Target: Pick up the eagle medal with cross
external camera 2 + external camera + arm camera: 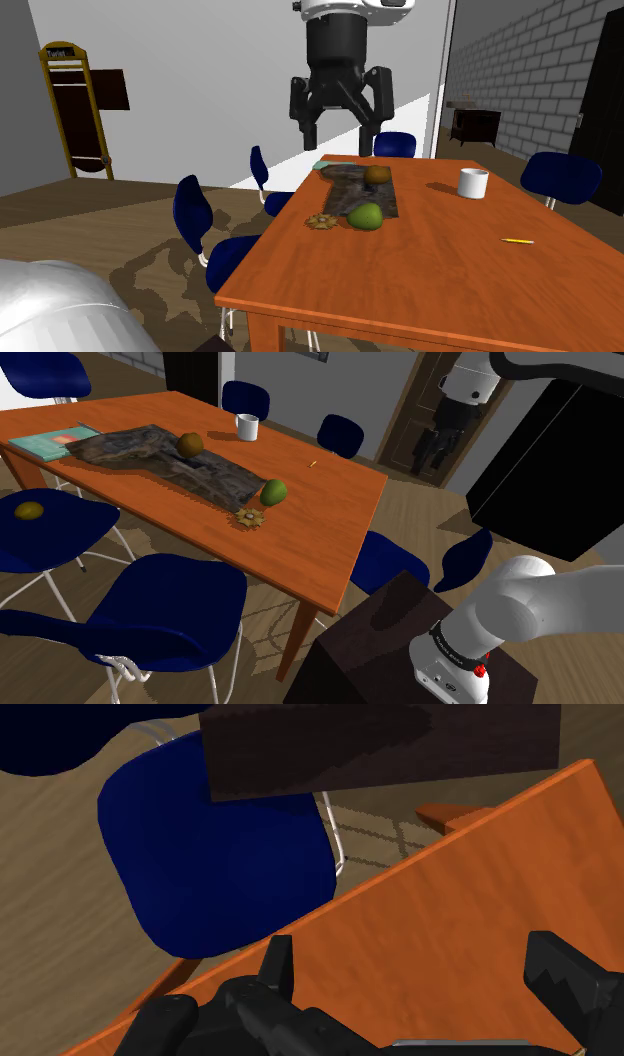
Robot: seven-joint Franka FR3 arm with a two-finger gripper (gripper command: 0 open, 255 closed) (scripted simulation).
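The eagle medal with cross (249, 518) lies flat on the orange-brown bench (330, 522), close to the long edge that faces the blue chairs. It is a small golden-brown, star-like piece. In the shoulder view a green fruit (274, 491) sits just beside it at its 1 o'clock, apart from it as far as can be told. The corner of a dark, mottled cloth (150, 452) ends near the medal at its 11 o'clock. A brown round fruit (190, 444) rests on that cloth, and a teal book (55, 441) lies at the cloth's 9 o'clock end. A white mug (247, 426) stands upright past the cloth, at the medal's 12 o'clock and well apart from it. A thin yellow pencil (314, 463) lies on bare bench at the medal's 2 o'clock.

The tool (345, 135) hangs high over the bench with its fingers spread wide and nothing between them. In the second exterior view it sits at about the medal's 12 o'clock, well above it. In the wrist view bare bench top shows between the two black fingers, with a blue chair seat (220, 854) and the dark stand (380, 744) beyond the bench edge. Another blue chair (50, 527) carries a small olive-brown fruit (29, 510) on its seat.
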